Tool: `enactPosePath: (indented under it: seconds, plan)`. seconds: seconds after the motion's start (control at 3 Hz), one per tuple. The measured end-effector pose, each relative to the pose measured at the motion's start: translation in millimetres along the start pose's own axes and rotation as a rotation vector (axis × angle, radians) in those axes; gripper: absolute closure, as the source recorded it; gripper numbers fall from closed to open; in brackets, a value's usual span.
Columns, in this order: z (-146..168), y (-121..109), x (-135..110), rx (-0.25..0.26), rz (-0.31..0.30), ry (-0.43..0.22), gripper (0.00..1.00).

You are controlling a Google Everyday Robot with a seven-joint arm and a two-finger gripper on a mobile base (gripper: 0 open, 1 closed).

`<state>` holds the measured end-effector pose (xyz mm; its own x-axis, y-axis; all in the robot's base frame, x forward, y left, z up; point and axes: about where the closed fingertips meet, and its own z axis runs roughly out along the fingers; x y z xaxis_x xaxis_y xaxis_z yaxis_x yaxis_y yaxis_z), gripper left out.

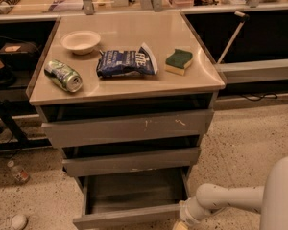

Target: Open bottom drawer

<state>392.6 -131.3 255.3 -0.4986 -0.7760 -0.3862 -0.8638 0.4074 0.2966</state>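
Note:
The bottom drawer [127,216] of the grey cabinet is pulled out toward me; its shallow grey tray [134,190] shows inside, and its flat front runs along the lower edge of the view. Above it sit the mid-sized grey front [132,161] and the widest front with white scratch marks [129,127]. My white arm [230,200] comes in from the lower right. Its wrist ends at the drawer front's right corner, and the gripper [180,225] is mostly cut off by the bottom edge there.
On the cabinet top lie a white bowl [80,40], a green can on its side [63,75], a blue chip bag [127,62] and a green-yellow sponge [178,61]. A bottle [18,171] lies on the speckled floor at left. Dark shelving stands behind.

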Motion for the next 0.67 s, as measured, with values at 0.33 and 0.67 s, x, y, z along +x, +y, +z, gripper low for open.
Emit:
enactPosePath:
  seconds: [0.33,0.67]
  plan:
    - [-2,-10,-15,0.015,-0.036,0.004,0.0]
    - [4,-20,-26,0.013,-0.064,0.015,0.0]
